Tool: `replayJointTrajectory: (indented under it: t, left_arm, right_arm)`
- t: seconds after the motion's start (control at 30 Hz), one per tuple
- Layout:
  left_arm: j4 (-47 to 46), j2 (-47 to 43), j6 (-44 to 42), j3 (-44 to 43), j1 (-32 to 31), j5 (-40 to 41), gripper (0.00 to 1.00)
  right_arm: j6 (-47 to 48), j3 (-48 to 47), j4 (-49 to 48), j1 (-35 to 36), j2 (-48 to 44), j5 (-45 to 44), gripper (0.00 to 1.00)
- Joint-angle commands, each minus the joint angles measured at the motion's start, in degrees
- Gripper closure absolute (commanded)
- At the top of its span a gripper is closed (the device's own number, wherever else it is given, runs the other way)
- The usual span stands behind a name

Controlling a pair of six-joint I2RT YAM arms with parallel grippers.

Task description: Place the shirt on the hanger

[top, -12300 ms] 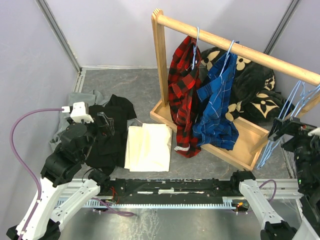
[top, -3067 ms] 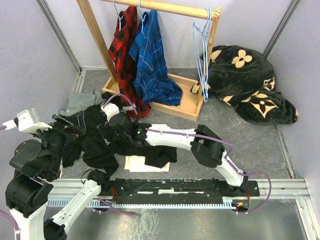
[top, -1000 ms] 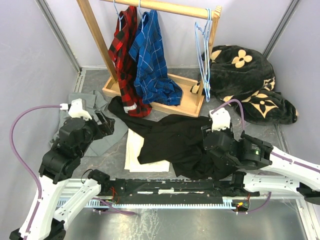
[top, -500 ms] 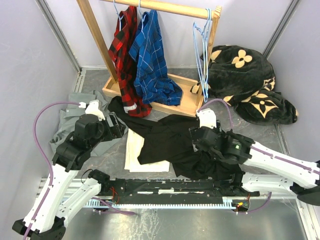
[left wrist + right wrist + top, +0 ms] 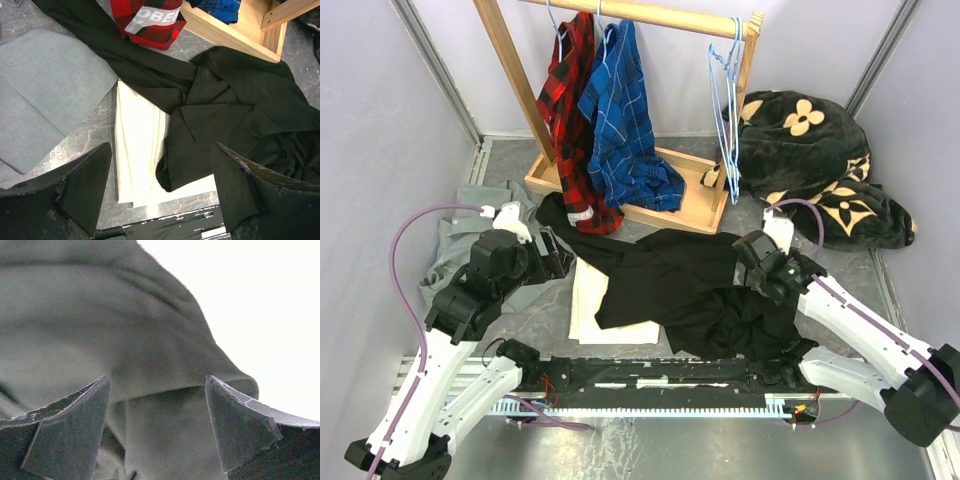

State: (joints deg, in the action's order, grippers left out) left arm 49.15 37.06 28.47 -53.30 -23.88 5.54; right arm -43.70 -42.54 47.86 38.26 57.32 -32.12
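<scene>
The black shirt (image 5: 675,285) lies crumpled on the floor, partly over a cream cloth (image 5: 588,300). In the left wrist view the shirt (image 5: 235,115) spreads to the right. My left gripper (image 5: 555,262) hovers open above the cream cloth's left edge, and nothing sits between its fingers (image 5: 161,147). My right gripper (image 5: 748,268) is at the shirt's right side with its jaws wide apart. Its wrist view shows dark shirt fabric (image 5: 125,330) close under the open gripper (image 5: 156,379), not pinched. Several light-blue hangers (image 5: 725,100) hang at the right end of the rack.
The wooden rack (image 5: 650,15) stands at the back with a red plaid shirt (image 5: 568,110) and a blue plaid shirt (image 5: 620,120) on hangers. A grey shirt (image 5: 460,250) lies at the left. The black flowered blanket (image 5: 820,170) is heaped at the back right.
My right gripper has closed slightly and moved down to the shirt, which lies heaped on the floor. The left gripper moved right, then held still.
</scene>
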Motion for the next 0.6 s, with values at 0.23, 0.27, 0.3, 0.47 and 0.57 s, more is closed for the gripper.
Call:
replayJointTrajectory:
  t: [0.23, 0.27, 0.3, 0.47, 0.57]
  left_arm:
    - [-1.9, -0.6, -0.8, -0.2, -0.1, -1.1, 0.14]
    - [-1.9, -0.6, -0.9, -0.1, -0.2, -1.0, 0.14]
    - [-1.9, -0.7, -0.8, -0.1, -0.2, -0.9, 0.14]
    - [-1.9, -0.5, -1.1, -0.2, -0.2, -0.9, 0.14]
    - [-1.8, -0.4, -1.2, -0.1, -0.1, -0.7, 0.14]
  right_arm:
    - [6.3, 7.1, -22.4, -12.1, 8.6, 32.7, 0.16]
    - [6.0, 7.8, -23.5, -12.1, 8.8, 34.4, 0.18]
    - [5.7, 8.3, -24.0, -12.2, 8.7, 35.1, 0.22]
    - [4.5, 7.1, -17.0, -13.1, 1.4, 26.8, 0.91]
    - [3.1, 2.5, -7.6, -13.2, -8.2, 15.8, 1.00]
